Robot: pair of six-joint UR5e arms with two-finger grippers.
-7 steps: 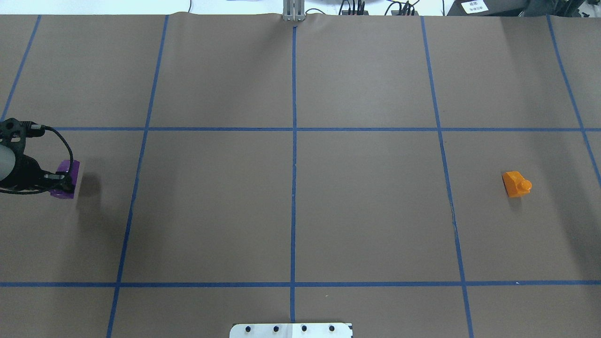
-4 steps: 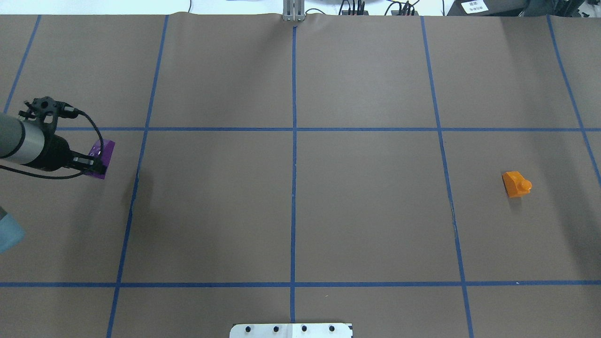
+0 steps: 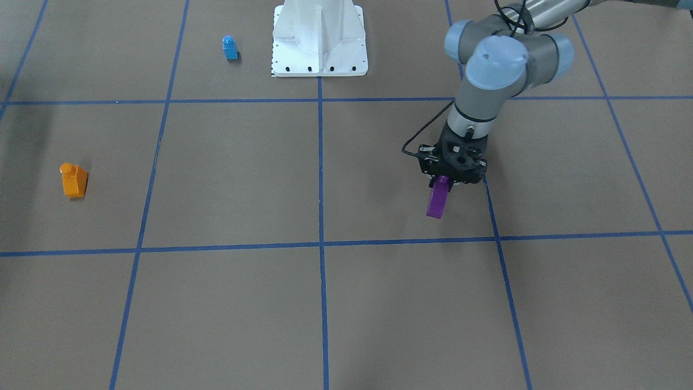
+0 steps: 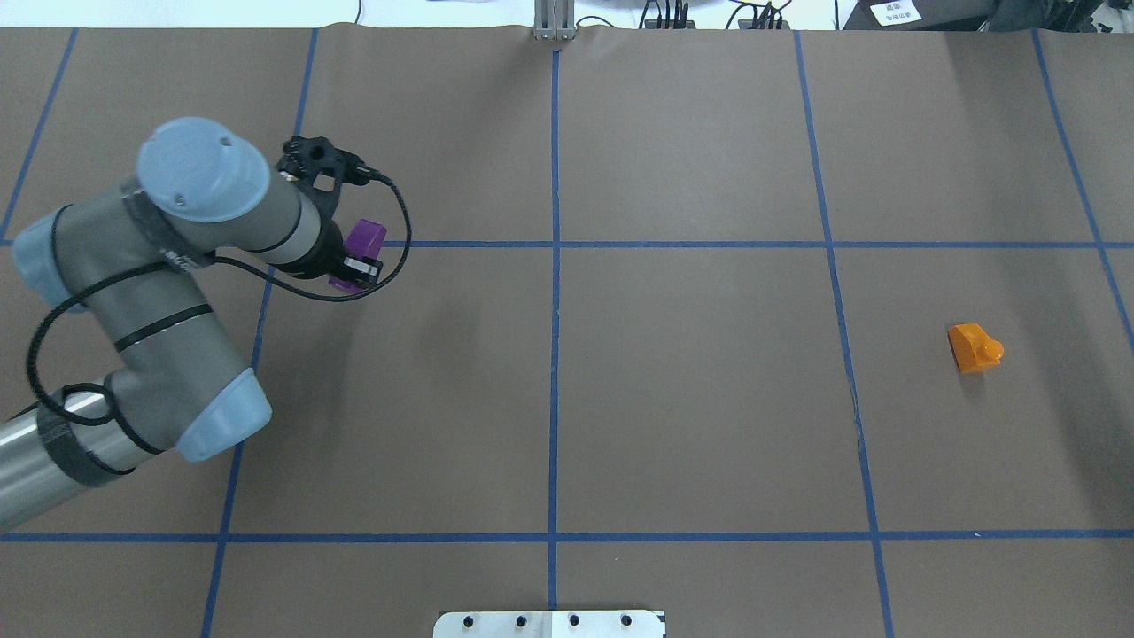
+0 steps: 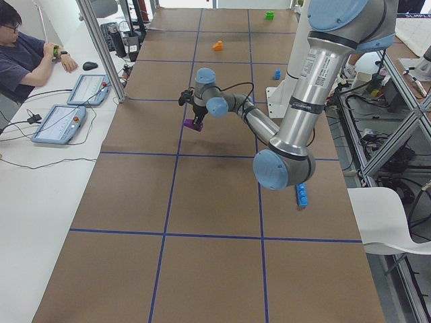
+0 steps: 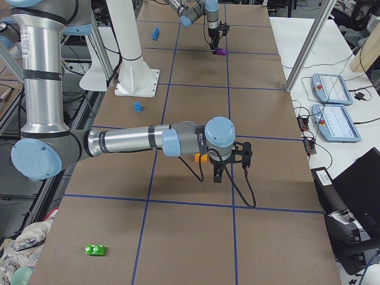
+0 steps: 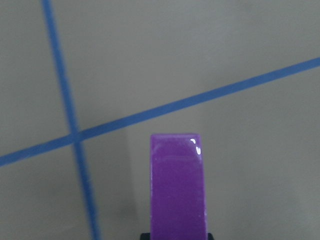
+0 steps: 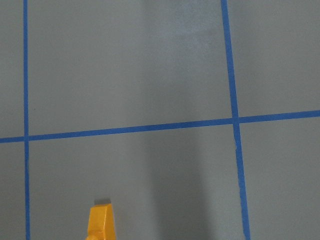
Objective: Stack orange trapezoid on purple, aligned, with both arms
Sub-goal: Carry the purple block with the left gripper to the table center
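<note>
My left gripper (image 4: 354, 263) is shut on the purple brick (image 4: 363, 239) and holds it a little above the brown table, near a crossing of blue tape lines. The brick hangs below the gripper (image 3: 446, 182) in the front view (image 3: 437, 199) and fills the lower middle of the left wrist view (image 7: 177, 185). The orange trapezoid (image 4: 974, 347) stands alone on the table's right side, stud up (image 3: 73, 180). Its top shows at the bottom edge of the right wrist view (image 8: 101, 225). My right gripper (image 6: 218, 172) shows only in the exterior right view, close beside the orange trapezoid (image 6: 202, 158); it is open.
A small blue one-stud brick (image 3: 230, 47) stands next to the white robot base (image 3: 319, 38). A long blue brick (image 5: 301, 195) and a green brick (image 6: 95, 250) lie near the table's edges. An operator (image 5: 20, 54) sits by the far side.
My left arm has swung in from the table's left edge, rightward and away from the robot, carrying the purple brick. The orange trapezoid has not moved.
</note>
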